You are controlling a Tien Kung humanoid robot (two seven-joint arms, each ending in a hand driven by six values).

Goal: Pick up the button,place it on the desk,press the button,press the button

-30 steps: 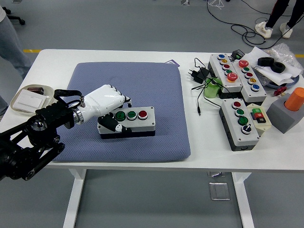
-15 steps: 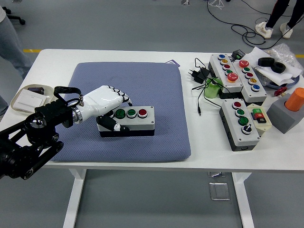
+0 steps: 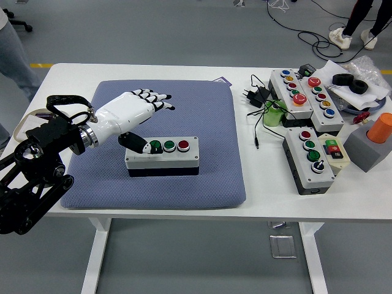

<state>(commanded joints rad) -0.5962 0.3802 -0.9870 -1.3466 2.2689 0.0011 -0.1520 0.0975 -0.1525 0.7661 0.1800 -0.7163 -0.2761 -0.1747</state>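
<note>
A grey button box [image 3: 163, 157] with two green buttons and two red buttons lies on the blue-grey pad [image 3: 202, 116] in the middle of the table. My left hand [image 3: 138, 110], white with black fingertips, hovers above and behind the box's left end. Its fingers [image 3: 158, 98] are spread and hold nothing. Its thumb [image 3: 136, 143] points down at the box's left end, beside the left green button. The right arm is out of view.
Several other button boxes [image 3: 309, 159], cables and a plug [image 3: 256, 95] lie at the table's right. A grey block with an orange cylinder [image 3: 373, 144] stands at the far right. A small tray [image 3: 24, 130] sits at the left edge.
My left hand let go of the box's left end, lifted up and back, and its fingers opened. The box stayed on the pad.
</note>
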